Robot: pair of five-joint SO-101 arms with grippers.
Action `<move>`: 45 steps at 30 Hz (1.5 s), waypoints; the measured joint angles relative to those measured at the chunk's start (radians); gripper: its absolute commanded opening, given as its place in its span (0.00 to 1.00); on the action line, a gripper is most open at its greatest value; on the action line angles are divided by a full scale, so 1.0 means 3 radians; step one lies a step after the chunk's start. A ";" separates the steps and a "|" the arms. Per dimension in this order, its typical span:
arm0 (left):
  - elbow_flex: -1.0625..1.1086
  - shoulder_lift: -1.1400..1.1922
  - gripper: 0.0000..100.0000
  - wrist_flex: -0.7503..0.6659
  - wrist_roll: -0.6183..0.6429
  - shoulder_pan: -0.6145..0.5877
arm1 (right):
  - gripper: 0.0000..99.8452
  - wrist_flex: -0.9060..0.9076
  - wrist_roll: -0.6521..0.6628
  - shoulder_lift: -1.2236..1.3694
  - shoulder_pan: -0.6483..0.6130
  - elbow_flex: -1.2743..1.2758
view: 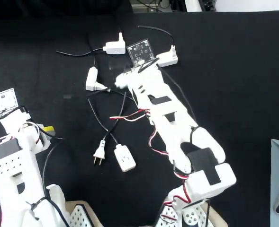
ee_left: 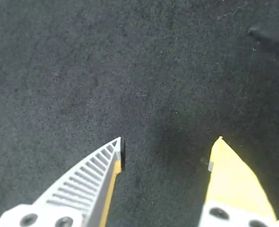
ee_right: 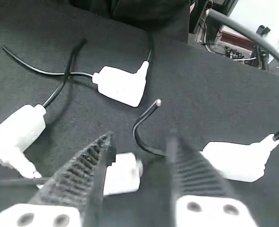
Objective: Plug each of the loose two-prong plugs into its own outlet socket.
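The high camera hangs over the table [view: 243, 94] and looks steeply down, far enough off to hold both arms, their bases at 6 o'clock. The left wrist camera sits just behind the left tool [ee_left: 169, 139], very near the bare table. The right wrist camera looks low and forward past the right tool [ee_right: 140, 137] at the white plug [ee_right: 121, 88], which lies near 12 o'clock in the high view.

- Two-prong plug [view: 99, 153]: white, black cord, lying flat, well behind the right gripper [view: 122, 81].
- Outlet socket [view: 125, 158]: white block just beside that plug.
- Far connector [view: 114, 47]: white, beyond the fingertips.
- Side connectors [view: 93, 79], [view: 167, 57]: white, corded, flanking the gripper.
- Small white piece [ee_right: 122, 172]: lies between its spread fingers.
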 measured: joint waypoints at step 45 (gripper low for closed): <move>0.0159 0.0000 0.30 -0.0220 0.0000 0.0000 | 0.19 0.2915 -0.2230 -0.0568 -0.1887 0.0450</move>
